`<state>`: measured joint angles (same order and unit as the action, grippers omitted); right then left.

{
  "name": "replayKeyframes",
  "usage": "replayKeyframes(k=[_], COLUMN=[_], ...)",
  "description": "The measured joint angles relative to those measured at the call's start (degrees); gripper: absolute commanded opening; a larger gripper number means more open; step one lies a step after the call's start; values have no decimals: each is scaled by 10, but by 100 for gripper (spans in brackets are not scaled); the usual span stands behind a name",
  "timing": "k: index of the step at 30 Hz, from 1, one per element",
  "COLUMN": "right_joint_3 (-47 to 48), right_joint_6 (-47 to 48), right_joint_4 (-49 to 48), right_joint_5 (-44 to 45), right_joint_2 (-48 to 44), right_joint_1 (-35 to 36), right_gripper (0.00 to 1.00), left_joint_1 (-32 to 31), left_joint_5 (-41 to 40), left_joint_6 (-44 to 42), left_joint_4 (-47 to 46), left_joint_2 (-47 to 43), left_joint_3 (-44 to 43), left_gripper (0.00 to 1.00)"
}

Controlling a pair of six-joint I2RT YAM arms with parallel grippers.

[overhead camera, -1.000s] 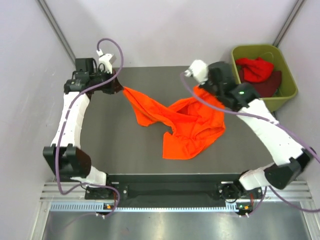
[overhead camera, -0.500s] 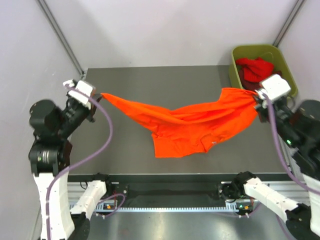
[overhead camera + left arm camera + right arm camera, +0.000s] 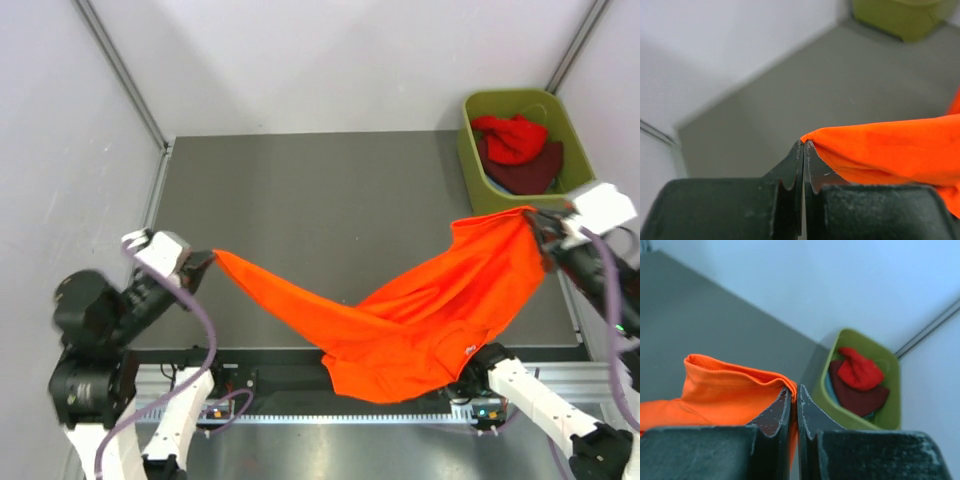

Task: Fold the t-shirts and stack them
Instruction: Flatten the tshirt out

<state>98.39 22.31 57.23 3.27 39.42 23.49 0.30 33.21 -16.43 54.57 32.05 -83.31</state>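
Observation:
The bright orange t-shirt (image 3: 420,320) hangs stretched in the air between both arms, sagging over the table's near edge. My left gripper (image 3: 208,258) is shut on its left corner; in the left wrist view the cloth (image 3: 880,150) runs off to the right from the pinched tips (image 3: 803,143). My right gripper (image 3: 538,218) is shut on the shirt's right edge, and the orange hem (image 3: 730,375) bunches at its tips (image 3: 793,388). A red t-shirt (image 3: 512,137) and a dark maroon one (image 3: 530,172) lie in the tub.
The olive-green tub (image 3: 480,175) stands at the table's far right corner, seen also in the right wrist view as a green tub (image 3: 895,390). The dark grey table (image 3: 320,200) is walled by pale panels on three sides.
Both arms have pulled back toward the near edge and lifted, carrying the orange t-shirt off the table surface so it now hangs spread between them.

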Motion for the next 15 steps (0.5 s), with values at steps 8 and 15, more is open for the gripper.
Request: replayKeyframes(k=[8, 15], right_joint_3=[-139, -104], right_joint_6=[-20, -16], right_joint_4=[-44, -138], right_joint_5=[-37, -38], right_joint_2=[98, 281], right_joint_1=[0, 0], right_gripper=[0, 0], left_joint_1=[0, 0], left_joint_5=[-5, -45], left_joint_6=[50, 61], left_joint_4=[46, -106], left_joint_2=[97, 217], left_joint_3=[140, 144], left_gripper=[0, 0])
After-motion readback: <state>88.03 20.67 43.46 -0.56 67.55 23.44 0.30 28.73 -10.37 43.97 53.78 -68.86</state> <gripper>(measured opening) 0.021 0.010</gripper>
